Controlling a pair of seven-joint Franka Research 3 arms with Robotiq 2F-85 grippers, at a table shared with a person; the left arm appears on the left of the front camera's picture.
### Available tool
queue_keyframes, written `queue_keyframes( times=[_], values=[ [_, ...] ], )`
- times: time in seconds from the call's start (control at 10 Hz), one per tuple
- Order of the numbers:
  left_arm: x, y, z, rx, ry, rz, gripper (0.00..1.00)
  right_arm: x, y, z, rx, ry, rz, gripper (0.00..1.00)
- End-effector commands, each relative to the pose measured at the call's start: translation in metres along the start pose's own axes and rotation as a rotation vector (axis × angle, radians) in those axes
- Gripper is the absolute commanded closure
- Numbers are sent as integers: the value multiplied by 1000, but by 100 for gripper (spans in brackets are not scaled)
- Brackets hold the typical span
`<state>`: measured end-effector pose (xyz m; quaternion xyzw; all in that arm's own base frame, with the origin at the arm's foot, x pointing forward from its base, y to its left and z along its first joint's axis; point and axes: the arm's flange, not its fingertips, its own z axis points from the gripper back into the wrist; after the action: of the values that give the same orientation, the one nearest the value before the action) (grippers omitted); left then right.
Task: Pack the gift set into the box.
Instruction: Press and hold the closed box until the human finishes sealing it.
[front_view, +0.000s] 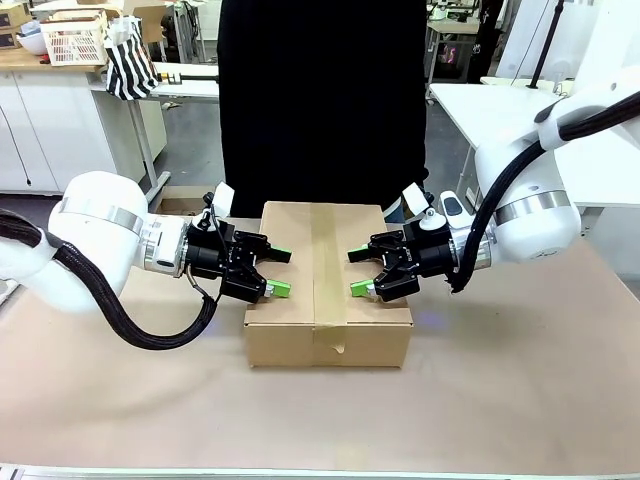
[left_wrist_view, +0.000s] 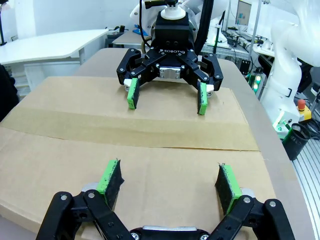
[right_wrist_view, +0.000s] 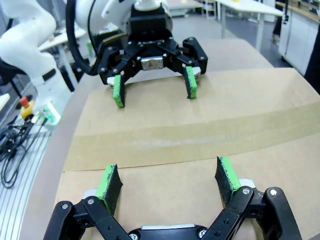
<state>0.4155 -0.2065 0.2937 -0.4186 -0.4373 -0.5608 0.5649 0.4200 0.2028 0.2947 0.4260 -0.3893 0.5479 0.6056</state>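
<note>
The box (front_view: 298, 335) is a brown cardboard carton in the middle of the table, its flaps down and a strip of brown tape (front_view: 327, 262) running along the top seam. My left gripper (front_view: 283, 271) is open over the carton's left edge, fingers pointing right. My right gripper (front_view: 357, 273) is open over the right edge, facing it. The left wrist view has my left gripper (left_wrist_view: 169, 175) just above the box (left_wrist_view: 60, 145), with the right gripper (left_wrist_view: 167, 104) opposite. The right wrist view mirrors this: right gripper (right_wrist_view: 167, 177), box (right_wrist_view: 250, 100), left gripper (right_wrist_view: 152, 95). Neither holds anything. The gift set is hidden.
A person in black (front_view: 320, 100) stands right behind the carton at the far edge. Brown paper covers the table (front_view: 520, 390). On a counter at the back left are a white lattice basket (front_view: 75, 42) and a striped bag (front_view: 130, 65). A white table (front_view: 480, 100) stands at the back right.
</note>
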Motion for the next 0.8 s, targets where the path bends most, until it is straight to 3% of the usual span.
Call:
queue_keyframes(
  times=[0.0, 0.7],
  values=[
    [-2, -1, 0, 1, 4, -10, 0, -3, 2, -1, -11, -4, 5, 0],
    [-2, -1, 0, 1, 4, -10, 0, -3, 2, -1, -11, -4, 5, 0]
  ],
)
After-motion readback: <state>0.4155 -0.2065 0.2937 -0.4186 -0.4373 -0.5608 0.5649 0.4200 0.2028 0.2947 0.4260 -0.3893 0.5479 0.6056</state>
